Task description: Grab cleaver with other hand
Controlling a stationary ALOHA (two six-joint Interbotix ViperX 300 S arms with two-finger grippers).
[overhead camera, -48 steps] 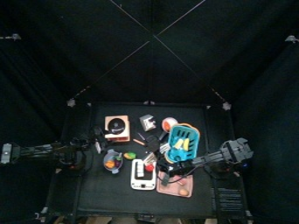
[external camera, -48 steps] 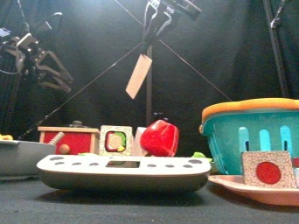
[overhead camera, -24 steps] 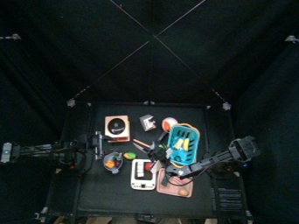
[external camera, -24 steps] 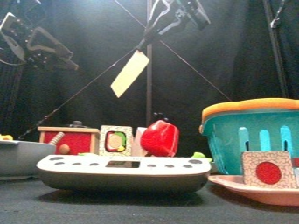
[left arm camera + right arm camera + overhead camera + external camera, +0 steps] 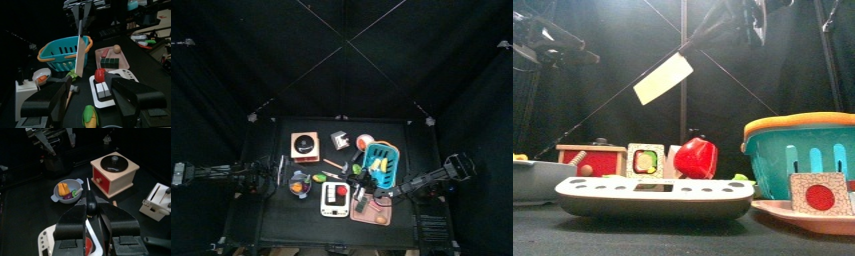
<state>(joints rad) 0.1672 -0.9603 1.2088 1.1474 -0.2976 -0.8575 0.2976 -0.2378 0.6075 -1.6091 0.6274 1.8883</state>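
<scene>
Above the crowded tabletop (image 5: pixel 265 215), open air is spreading wide in the front view. Only the cleaver (image 5: pixel 663 79) is hanging in it, high and tilted, with the left gripper (image 5: pixel 553 50) waiting wide-jawed off to one side, clear space lying between them. Below, the teal basket (image 5: pixel 800 150) is rising tallest, with the white scale (image 5: pixel 653 196), the red pepper (image 5: pixel 695 158) and the red wooden box (image 5: pixel 591 159) standing close together, leaving little room for passing low between them.

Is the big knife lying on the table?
No, the cleaver hangs in the air, held by the right end effector.
</scene>
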